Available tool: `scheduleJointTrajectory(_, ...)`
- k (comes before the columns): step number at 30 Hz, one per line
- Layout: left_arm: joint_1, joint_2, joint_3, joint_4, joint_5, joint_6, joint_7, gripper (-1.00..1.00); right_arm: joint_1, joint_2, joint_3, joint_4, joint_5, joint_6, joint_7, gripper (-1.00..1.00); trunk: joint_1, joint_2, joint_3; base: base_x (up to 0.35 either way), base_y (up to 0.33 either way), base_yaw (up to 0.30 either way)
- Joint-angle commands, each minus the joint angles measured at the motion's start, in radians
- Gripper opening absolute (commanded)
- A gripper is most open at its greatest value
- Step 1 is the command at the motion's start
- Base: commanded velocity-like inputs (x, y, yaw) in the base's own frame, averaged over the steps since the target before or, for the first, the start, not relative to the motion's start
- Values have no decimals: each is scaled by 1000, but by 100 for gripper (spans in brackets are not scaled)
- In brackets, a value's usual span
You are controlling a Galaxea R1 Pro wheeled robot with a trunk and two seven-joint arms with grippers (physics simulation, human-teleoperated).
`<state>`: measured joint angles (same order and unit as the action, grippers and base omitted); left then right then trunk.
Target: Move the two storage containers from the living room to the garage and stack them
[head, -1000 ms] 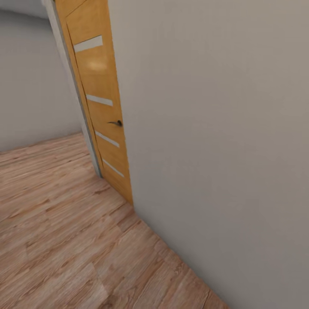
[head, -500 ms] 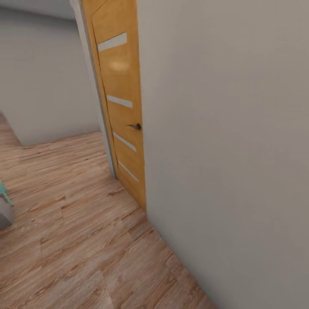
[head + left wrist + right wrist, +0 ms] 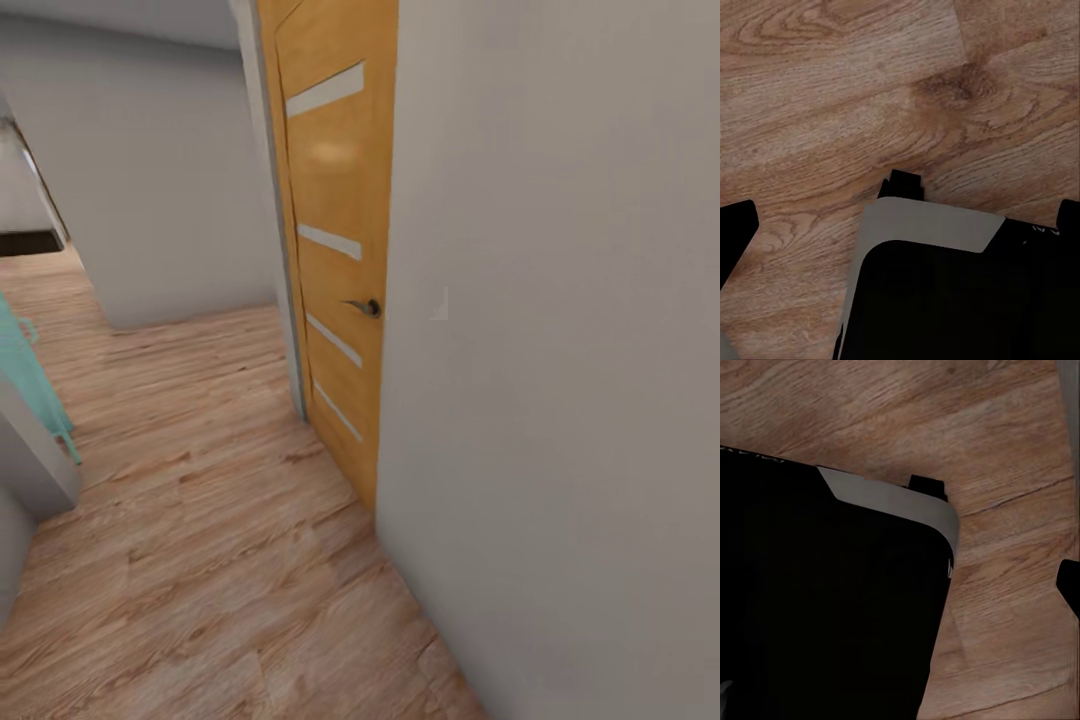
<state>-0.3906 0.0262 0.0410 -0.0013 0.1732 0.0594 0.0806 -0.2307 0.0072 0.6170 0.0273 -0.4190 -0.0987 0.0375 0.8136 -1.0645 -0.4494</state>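
Your head camera looks forward and down along a wall [image 3: 560, 350] toward an orange door [image 3: 340, 250]. Both wrist cameras face straight down, close over the robot's dark base [image 3: 945, 300] and the same wood plank floor [image 3: 200, 560].

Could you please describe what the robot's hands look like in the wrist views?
The left hand shows two plain black, angular fingertips; the right hand's visible fingertip looks the same. No cables or markings are visible on them.
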Motion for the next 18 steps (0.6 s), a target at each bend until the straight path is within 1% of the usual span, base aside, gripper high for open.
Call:
scheduleJointTrajectory(1,-1,0,4,0,5,3,2,100,-1,0,7,3,-10,-6,4,100,1,-1,-1,321,0,270)
scheduleJointTrajectory(7,-1,1,4,0,6,3,3,100,-1,0,7,3,-10,-6,4,100,1,-1,-1,308,0,251)
scheduleJointTrajectory(12,-1,1,4,0,5,1,4,100,-1,0,7,3,-10,-5,4,100,1,-1,-1,51,0,44)
scheduleJointTrajectory(18,-1,1,4,0,5,-1,4,100,-1,0,7,3,-10,-6,4,100,1,-1,-1,4,0,224)
